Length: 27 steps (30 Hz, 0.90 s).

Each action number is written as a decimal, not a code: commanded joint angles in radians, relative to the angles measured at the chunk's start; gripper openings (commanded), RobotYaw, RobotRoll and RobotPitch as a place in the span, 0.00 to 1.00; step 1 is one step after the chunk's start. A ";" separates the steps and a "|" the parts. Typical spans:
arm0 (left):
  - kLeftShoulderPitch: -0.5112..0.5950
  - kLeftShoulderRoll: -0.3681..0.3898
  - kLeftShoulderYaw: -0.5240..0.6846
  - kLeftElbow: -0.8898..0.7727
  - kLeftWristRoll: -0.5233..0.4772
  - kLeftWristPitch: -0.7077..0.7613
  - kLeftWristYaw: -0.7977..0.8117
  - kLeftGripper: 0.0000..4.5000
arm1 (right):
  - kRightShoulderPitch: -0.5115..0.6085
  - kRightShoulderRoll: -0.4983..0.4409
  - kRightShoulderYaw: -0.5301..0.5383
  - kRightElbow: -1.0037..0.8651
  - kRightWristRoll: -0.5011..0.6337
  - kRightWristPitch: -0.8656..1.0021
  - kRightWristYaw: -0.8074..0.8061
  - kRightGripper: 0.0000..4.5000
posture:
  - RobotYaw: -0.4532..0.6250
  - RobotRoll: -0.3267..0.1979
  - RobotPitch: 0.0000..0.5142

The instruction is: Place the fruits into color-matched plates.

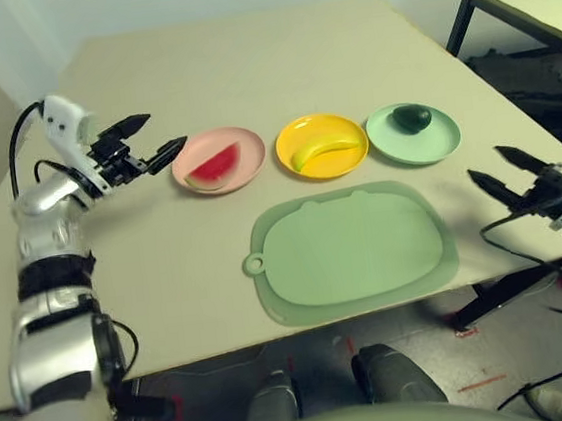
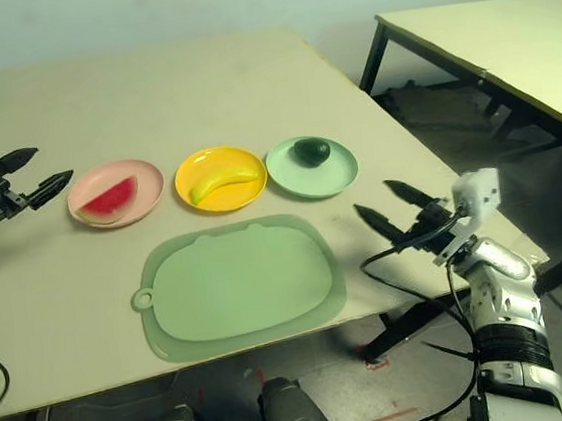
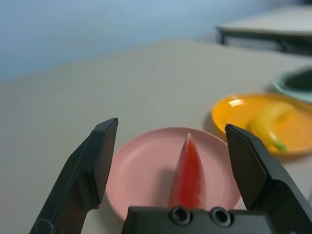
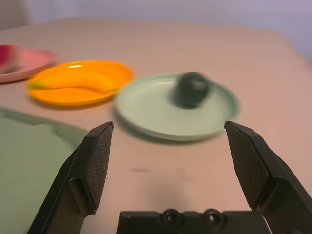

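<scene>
Green mat (image 1: 354,251) sits nearest us, bare, with the three plates in a row behind it. We see the watermelon wedge (image 1: 215,165) on the pink plate (image 1: 246,144), banana (image 1: 327,150) on the yellow plate (image 1: 318,126), avocado (image 1: 412,117) on the mint green plate (image 1: 435,141); sorting looks done. Our left gripper (image 1: 150,140) hovers wide and empty just beside the pink plate, wedge dead ahead, long axis in line with the fingers. Our right gripper (image 2: 393,208) is wide and empty too, over the table inside its right edge, avocado ahead and well apart. Probably nothing left but retracting.
</scene>
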 commanded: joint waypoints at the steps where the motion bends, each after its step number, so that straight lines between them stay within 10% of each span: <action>1: 0.110 -0.058 0.060 -0.153 -0.045 0.045 0.144 0.99 | -0.045 -0.002 -0.021 0.122 -0.031 -0.088 -0.037 1.00 | 0.31 0.62 0.09; 9: 0.336 -0.144 0.109 -0.293 -0.099 0.052 0.260 0.99 | -0.089 -0.018 -0.079 0.269 -0.026 -0.169 -0.116 1.00 | 0.35 0.62 0.16; 27: 0.472 -0.256 -0.002 -0.397 -0.065 0.022 0.338 0.99 | -0.245 -0.135 -0.079 0.496 -0.063 -0.128 -0.060 1.00 | 0.33 0.62 0.18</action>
